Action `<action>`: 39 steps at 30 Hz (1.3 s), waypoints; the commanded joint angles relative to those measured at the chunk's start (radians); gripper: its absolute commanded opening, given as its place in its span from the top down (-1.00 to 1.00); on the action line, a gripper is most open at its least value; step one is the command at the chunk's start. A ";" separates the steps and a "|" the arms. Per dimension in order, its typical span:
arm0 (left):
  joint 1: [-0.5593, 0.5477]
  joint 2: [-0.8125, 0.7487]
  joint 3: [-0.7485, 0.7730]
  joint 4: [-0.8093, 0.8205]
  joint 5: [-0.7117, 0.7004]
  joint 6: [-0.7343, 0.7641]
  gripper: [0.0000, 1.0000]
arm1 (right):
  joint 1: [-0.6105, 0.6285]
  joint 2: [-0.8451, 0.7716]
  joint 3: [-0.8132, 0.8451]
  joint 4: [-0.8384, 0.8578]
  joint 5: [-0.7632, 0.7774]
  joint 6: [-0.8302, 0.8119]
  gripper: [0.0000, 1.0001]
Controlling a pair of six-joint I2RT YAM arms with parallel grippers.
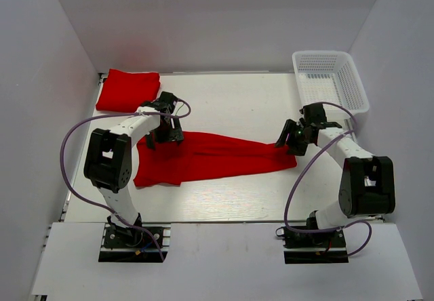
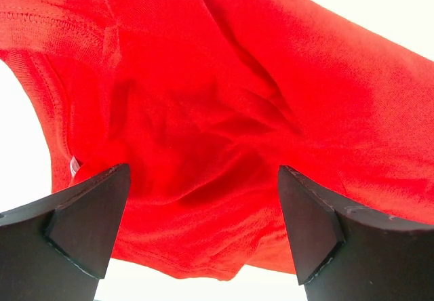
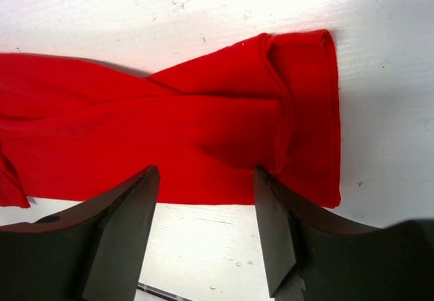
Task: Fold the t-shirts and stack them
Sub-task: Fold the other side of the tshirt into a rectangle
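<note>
While the left fingers (image 2: 88,219) stand apart with nothing clamped, a rumpled patch of the spread t-shirt (image 2: 224,131) lies between them, and its white neck tag (image 2: 73,169) peeks out just beside one finger. Whether the tips touch the cloth I cannot tell. The right fingers (image 3: 122,233) are likewise apart, and the shirt's opposite end lies just ahead of them, doubled over on itself. Between the two pairs the shirt runs as a long, twisted band on the tabletop (image 1: 237,104).

The likely trouble is a shallow pinch. If either pair closes on the top layer only, the layers would separate on lifting and the fold would skew. The bunched ridge between the left fingers could also be trapped as a crease, and an uneven pull from the two ends would tighten the twist.

Count: two t-shirts, this one and a folded t-shirt (image 1: 127,89) beyond the left fingers. One basket (image 1: 356,97) stands beyond the right fingers. There are two pairs of fingers.
</note>
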 commanded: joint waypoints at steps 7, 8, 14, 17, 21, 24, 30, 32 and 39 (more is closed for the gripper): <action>0.004 -0.063 -0.014 0.017 0.010 -0.003 -1.00 | -0.009 0.034 -0.022 0.047 0.006 0.024 -0.31; 0.004 -0.063 -0.014 0.017 0.010 -0.003 -1.00 | -0.010 0.041 -0.021 0.061 0.005 0.030 -0.31; 0.004 -0.072 -0.023 0.035 0.019 -0.003 -1.00 | -0.009 0.055 -0.010 0.083 0.015 0.035 -0.24; 0.004 -0.072 -0.023 0.035 0.019 -0.003 -1.00 | -0.012 0.064 -0.008 0.081 0.029 0.044 -0.20; 0.004 -0.072 -0.023 0.035 0.019 -0.003 -1.00 | -0.010 0.071 -0.010 0.080 0.054 0.058 0.03; 0.004 -0.072 -0.023 0.035 0.019 -0.003 -1.00 | -0.009 0.078 -0.005 0.078 0.069 0.061 0.33; 0.004 -0.083 -0.023 0.035 0.010 -0.003 -1.00 | -0.010 0.086 -0.018 0.102 0.081 0.058 1.00; 0.004 -0.083 -0.023 0.035 0.010 -0.003 -1.00 | -0.007 0.074 -0.024 0.113 0.072 0.044 1.00; 0.004 -0.092 -0.023 0.035 0.010 -0.003 -1.00 | -0.004 -0.020 0.002 0.132 0.043 -0.045 1.00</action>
